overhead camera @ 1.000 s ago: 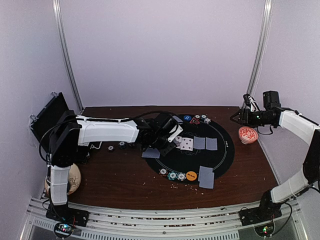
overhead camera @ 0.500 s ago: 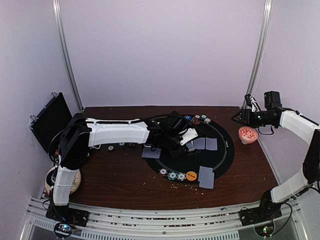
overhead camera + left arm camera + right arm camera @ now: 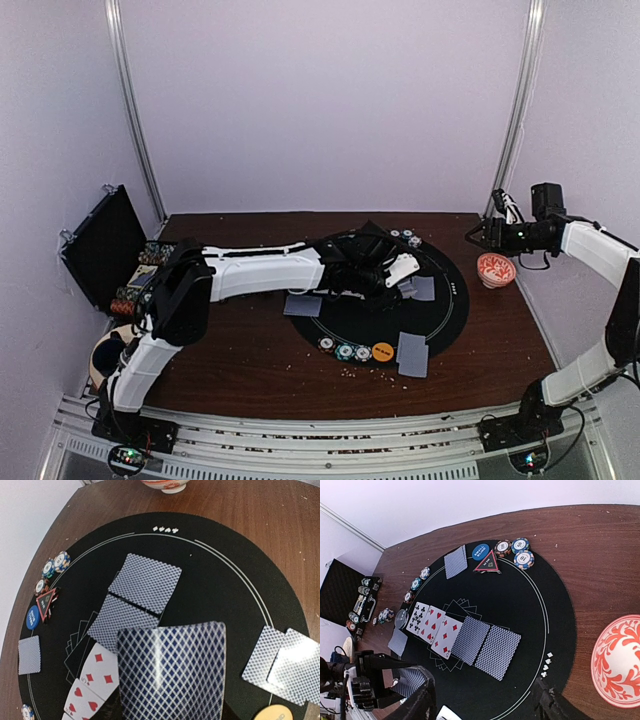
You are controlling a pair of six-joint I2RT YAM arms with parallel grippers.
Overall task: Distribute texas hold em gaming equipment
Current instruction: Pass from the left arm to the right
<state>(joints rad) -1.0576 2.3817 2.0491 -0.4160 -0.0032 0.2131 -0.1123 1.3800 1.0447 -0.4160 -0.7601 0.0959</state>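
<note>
Black mat (image 3: pixel 452 300) carries the board row (image 3: pixel 145 582) at its centre. Left gripper (image 3: pixel 398 272) hangs over that centre, jaws wide around one blue-backed card (image 3: pixel 172 672). Right gripper (image 3: pixel 480 234) hovers off the mat's right edge, jaws wide, empty. Risk: released tilted, the card overlaps the row.

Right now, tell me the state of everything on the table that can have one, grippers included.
Left gripper, holding a card, back showing.
Right gripper, open, empty.
Three middle cards, face up.
Two middle cards, face down.
Card pair, face down.
Case, open.
Bowl, upright, empty.
</note>
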